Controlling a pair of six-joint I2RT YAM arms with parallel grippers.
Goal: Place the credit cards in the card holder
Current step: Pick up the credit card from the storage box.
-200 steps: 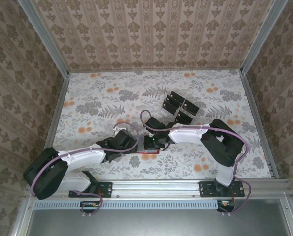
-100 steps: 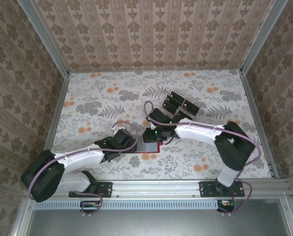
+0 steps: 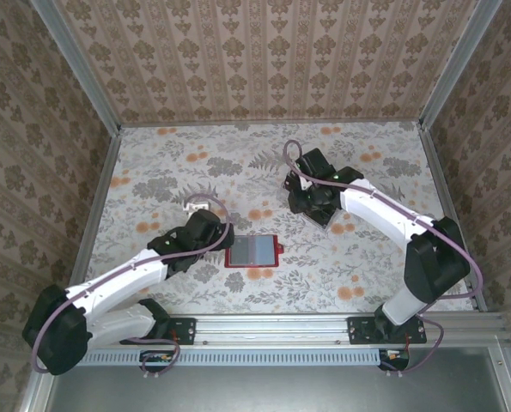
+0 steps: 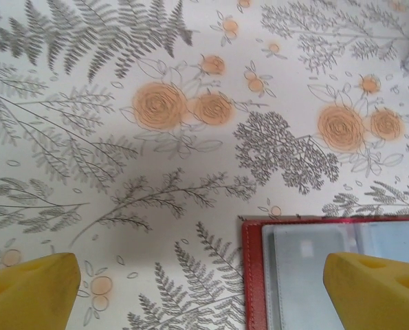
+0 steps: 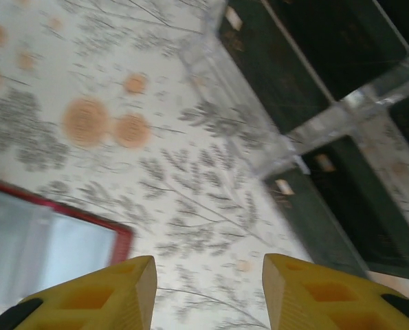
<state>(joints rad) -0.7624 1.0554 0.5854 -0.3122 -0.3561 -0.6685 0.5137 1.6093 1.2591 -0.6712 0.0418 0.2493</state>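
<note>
Spreading the left fingers [image 4: 31, 290] wide, gripping nothing, and lifting them up off the left edge of the card holder [image 4: 253, 275]: one tip over bare bench [image 4: 190, 103] just left of it, the other over its grey inside. Likely drawing back now that the card holder lies flat and open.

Holding the right fingers [image 5: 101, 295] partly apart as well, empty between, beyond the card holder's far right corner and close by the credit cards [image 5: 280, 75]. Pointing toward those black cards, probably lining up for a pick.

Keeping the credit cards propped in the clear rack [image 5: 328, 124], beyond and to the right of the card holder, presumably for offering an edge to pinch.

Leaving the card holder lying flat and unfolded, grey side up, untouched, between the two arms. Not telling from these views of any card already inside.
</note>
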